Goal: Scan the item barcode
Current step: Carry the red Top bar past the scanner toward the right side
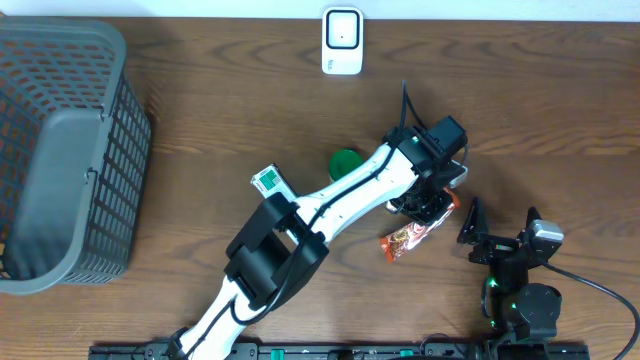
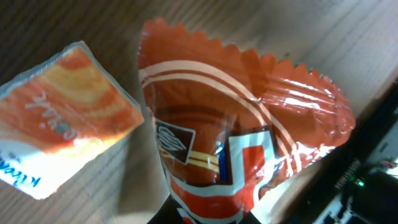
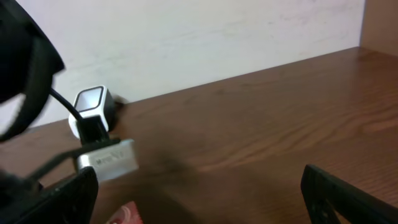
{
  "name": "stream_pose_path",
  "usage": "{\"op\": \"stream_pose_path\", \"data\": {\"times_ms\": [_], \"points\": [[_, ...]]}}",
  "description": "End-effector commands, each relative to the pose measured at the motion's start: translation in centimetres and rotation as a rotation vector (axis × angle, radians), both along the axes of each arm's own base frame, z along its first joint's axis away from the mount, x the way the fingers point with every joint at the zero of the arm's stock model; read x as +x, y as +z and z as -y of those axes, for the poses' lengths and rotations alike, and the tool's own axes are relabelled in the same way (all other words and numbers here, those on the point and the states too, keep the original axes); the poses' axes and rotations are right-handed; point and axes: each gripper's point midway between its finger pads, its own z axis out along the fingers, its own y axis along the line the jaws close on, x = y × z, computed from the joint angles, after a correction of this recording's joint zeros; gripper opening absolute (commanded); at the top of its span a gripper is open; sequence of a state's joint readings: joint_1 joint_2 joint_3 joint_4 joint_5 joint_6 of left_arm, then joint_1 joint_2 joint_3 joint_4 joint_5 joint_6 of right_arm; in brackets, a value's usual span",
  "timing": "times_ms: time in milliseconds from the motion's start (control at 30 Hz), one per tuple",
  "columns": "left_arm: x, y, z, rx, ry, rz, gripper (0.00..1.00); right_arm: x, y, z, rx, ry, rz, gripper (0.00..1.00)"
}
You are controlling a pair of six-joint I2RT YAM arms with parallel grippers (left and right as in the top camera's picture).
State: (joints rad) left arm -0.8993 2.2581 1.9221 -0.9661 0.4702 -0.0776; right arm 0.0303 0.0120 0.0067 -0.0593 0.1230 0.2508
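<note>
Two arms are showing in the overhead view. My left gripper (image 1: pixel 428 207) is reaching out right of table centre, with the fingers pressed together and pinching the orange snack packet (image 2: pixel 217 143). The packet is filling the left wrist view. Its crimped zigzag edge is pointing away from me, and a brown oval with white stripes is facing the camera. I can't tell whether it's hanging clear of the table (image 1: pixel 200 60) or resting on it.

A second pack (image 2: pixel 62 118), orange and white with blue lettering, is lying flat on the wood just beside it. My right gripper (image 1: pixel 470 232) is sitting near the front edge with its jaws spread wide, apart from the packet. The white scanner (image 1: pixel 342 40) is standing at the far edge, well apart from the packet.

A green round thing (image 1: pixel 347 163) is peeking out from behind my left arm. A small green-and-white box (image 1: pixel 268 181) is lying near my left elbow, and the grey basket (image 1: pixel 120 130) is sitting at the far left.
</note>
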Motion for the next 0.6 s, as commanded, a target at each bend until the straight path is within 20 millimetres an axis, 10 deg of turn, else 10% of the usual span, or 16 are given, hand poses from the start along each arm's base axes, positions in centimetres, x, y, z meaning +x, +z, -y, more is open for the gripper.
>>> {"op": "stream_pose_path", "data": {"times_ms": [0,300,567], "points": [[-0.1,-1.3,0.0,0.004,-0.013,-0.026,0.07,0.0,0.0,0.3,-0.012,-0.010,0.000,0.99],[0.4,-4.0,0.2,0.029,-0.009,-0.024,0.08,0.0,0.0,0.3,-0.013,-0.009,0.000,0.99],[5.9,-5.4,-4.0,0.249,0.117,0.216,0.08,0.0,0.0,0.3,-0.013,-0.009,0.000,0.99]]}}
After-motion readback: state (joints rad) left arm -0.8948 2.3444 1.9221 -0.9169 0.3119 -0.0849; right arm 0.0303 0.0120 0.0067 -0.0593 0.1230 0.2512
